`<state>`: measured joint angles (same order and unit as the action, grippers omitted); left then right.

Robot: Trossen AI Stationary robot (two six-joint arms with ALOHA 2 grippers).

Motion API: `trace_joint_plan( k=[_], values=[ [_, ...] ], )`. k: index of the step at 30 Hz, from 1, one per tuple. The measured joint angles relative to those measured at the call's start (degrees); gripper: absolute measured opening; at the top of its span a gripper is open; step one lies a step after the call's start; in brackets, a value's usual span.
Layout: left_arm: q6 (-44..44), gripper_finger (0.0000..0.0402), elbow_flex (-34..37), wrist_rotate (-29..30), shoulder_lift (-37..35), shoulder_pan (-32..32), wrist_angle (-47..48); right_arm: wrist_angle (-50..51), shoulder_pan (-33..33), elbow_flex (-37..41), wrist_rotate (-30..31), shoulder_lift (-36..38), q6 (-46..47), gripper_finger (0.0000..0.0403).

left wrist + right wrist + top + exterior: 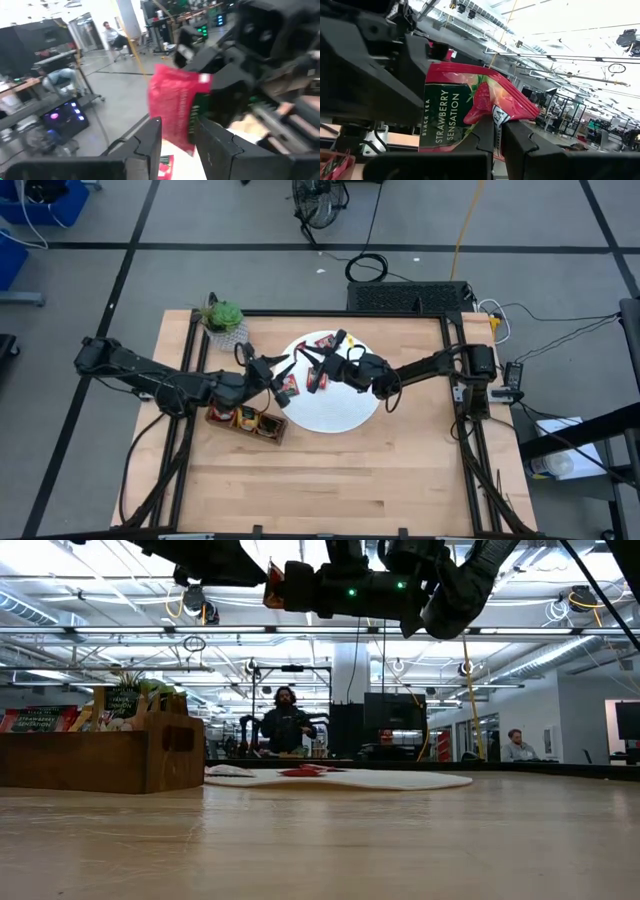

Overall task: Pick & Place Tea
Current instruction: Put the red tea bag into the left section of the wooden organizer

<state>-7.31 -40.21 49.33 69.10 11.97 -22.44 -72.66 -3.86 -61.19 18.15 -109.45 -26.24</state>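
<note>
Above the white disc (345,410) my right gripper (497,120) is shut on a red tea sachet (455,110) printed "Strawberry Sensation". It reaches in from the table's right (318,370). My left gripper (178,127) comes level from the left (280,370) and is open. The same sachet (175,107) stands at its fingertips, in the gap between them. More red sachets (322,340) lie flat on the disc. The brown wooden tray (245,420) beside the disc holds several sachets standing on edge. My right gripper pinches the sachet between its two fingers at one edge, by the corner with the white tag (495,114). The fingers come nearly level from the table's right. The sachet stands out beyond them, tilted and lifted clear of the disc. My left gripper: I cannot tell whether its fingers (150,137) touch the sachet.
A small green potted plant (222,317) stands at the table's far left corner. The tray (100,755) sits just left of the disc (400,780). Bare wood lies toward the near edge. A person (285,722) stands in the room beyond the table.
</note>
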Motion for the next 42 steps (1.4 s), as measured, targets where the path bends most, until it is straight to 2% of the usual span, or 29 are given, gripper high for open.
trace_joint_plan(
  k=[5, 16, 30, 33, 40, 42],
  values=[
    [0.33, 0.012, 0.0, -3.49, 0.0, 0.0, -0.36, 0.03, -0.82, 0.0, 0.0, 0.0, 1.16, 0.0008],
    [-0.46, 0.012, 0.0, -0.38, 0.01, -1.23, -0.15, 0.04, -0.56, 0.0, -0.2, 0.0, 3.02, 0.0008],
    [-0.09, 0.0119, 0.0, -0.39, 0.02, -3.69, 0.91, 0.94, 0.17, -0.02, -0.2, 0.0, 2.78, 0.0008],
    [-0.35, 0.01, 0.0, -0.34, 0.02, -3.69, 0.92, 1.61, 0.19, -0.04, -0.2, 0.02, 2.88, 0.0008],
    [-1.64, 0.0015, 0.01, -0.01, -0.35, -2.82, 0.88, 3.0, 0.17, -0.04, 1.3, 0.09, 2.75, 0.0008],
    [-1.86, 0.0006, 0.02, 0.14, -0.35, -2.82, 1.03, 3.02, 0.17, -0.04, 1.38, 0.11, 2.65, 0.0008]
  ],
)
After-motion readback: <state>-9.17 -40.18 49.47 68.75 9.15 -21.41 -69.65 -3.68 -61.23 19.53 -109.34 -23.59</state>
